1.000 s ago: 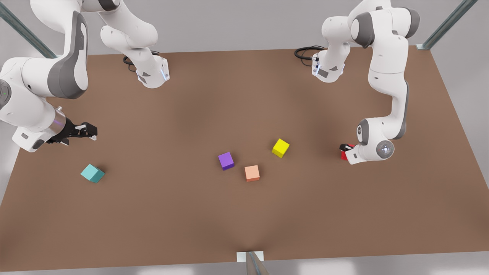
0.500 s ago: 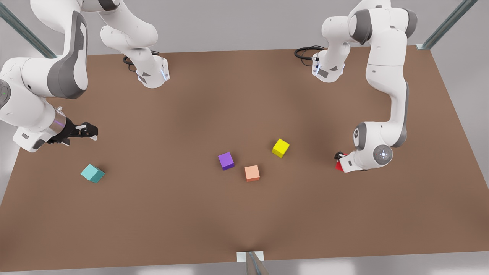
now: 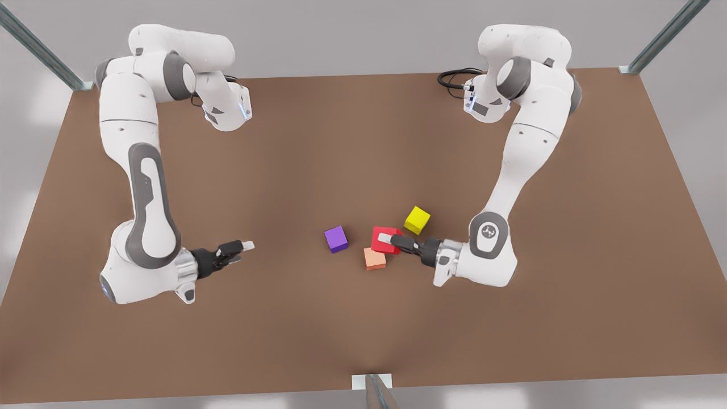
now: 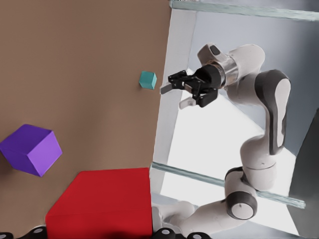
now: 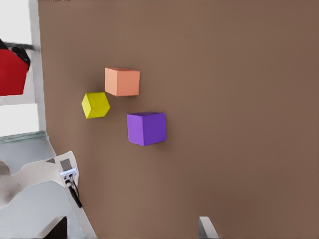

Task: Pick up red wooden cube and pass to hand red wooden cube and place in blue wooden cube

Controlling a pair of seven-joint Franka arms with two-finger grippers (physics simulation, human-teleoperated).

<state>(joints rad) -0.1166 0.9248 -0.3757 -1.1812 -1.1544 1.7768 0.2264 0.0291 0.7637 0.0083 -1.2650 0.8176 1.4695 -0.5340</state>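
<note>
The red wooden cube (image 3: 379, 247) hangs above the table's middle, between the salmon and yellow cubes, with my left gripper (image 3: 389, 239) shut on it; this is the arm on the front view's right. Seen from the left wrist, the red wooden cube (image 4: 104, 204) sits close in front. The hand, my right gripper (image 3: 241, 251), points toward the centre from the front view's left, open and holding nothing. In the left wrist view the blue wooden cube (image 4: 147, 79), teal, lies on the table beside the hand (image 4: 175, 97). In the front view the arm on the left covers it.
A purple cube (image 3: 336, 238), a salmon cube (image 3: 375, 260) and a yellow cube (image 3: 417, 220) lie close together mid-table around the held cube. Both arm bases stand at the table's far edge. The purple and salmon cubes lie between the two grippers.
My left gripper carried the red cube from the front view's right side to the middle cluster. The arm with the hand swung down and inward, and it now covers the teal cube in the front view.
</note>
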